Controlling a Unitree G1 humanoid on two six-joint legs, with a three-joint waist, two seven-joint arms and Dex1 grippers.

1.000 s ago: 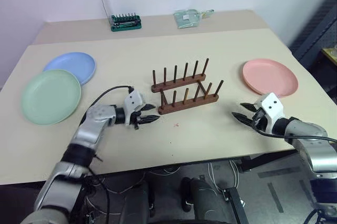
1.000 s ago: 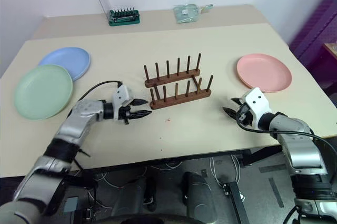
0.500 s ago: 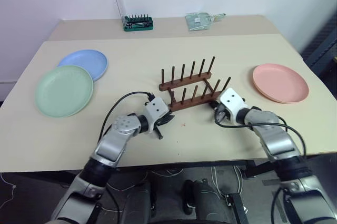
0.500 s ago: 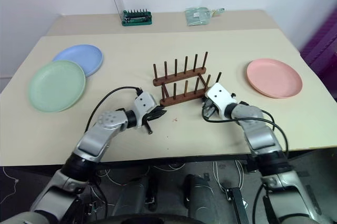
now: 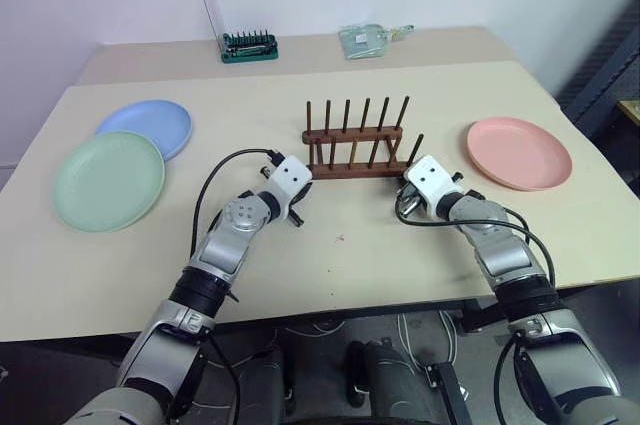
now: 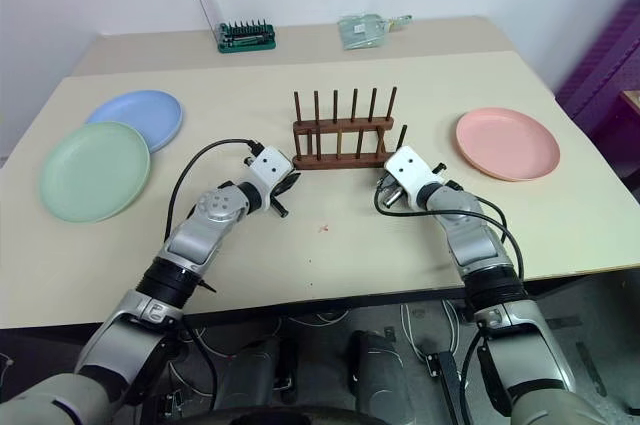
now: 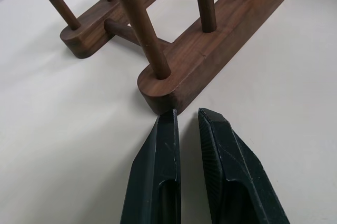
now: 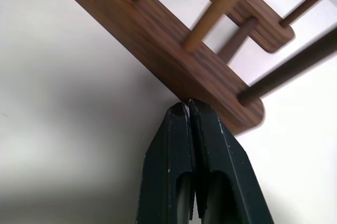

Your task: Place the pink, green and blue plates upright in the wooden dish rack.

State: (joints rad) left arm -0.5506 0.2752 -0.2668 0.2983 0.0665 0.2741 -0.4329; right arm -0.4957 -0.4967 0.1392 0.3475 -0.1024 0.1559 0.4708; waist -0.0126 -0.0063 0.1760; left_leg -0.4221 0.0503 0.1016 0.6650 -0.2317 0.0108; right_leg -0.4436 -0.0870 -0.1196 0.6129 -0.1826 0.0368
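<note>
The rack [image 5: 358, 148] stands empty at mid-table [image 5: 400, 255], both peg rows upright. Left gripper [image 7: 185, 116]: fingers narrowed to a slim gap, holding nothing, tips against the rounded end of the rack's near rail. Right gripper [image 8: 186, 104]: fingers pressed together, empty, tips touching the near rail at the rack's other end. Green plate [image 5: 108, 180] and blue plate [image 5: 146, 128] lie flat well left of the rack, rims touching or overlapping. Pink plate [image 5: 518, 152] lies flat to the rack's right. A bit case [image 5: 246, 45] sits beyond the rack.
</note>
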